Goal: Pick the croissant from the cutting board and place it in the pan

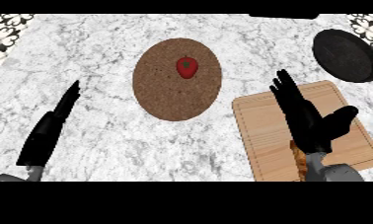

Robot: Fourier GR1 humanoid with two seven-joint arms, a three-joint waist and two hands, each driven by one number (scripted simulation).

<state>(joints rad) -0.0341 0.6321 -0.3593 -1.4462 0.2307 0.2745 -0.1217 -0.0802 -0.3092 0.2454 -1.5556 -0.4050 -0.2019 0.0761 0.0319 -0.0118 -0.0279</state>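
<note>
Grey and white stone makes the counter (102,60), and nearest to us we see two black hands. Our left hand (47,129) shows low at the left side, turned on its edge, with its fingers straight and close together, holding nothing. Our right hand (302,117) is over the wooden cutting board (258,129). Its fingers are straight and point away from us, its thumb sticks out to the right, and it holds nothing too. Just by that wrist we see a small brown striped bit of the croissant (297,158). It lies on the near part of the board, and the hand and arm hide most of it. Farther off, in the middle of the counter, lies a round brown mat (164,94) with a small red thing (187,67) with a green spot on it. Farthest away, at the right, sits the black pan (344,55), a little apart from the board's far corner
</note>
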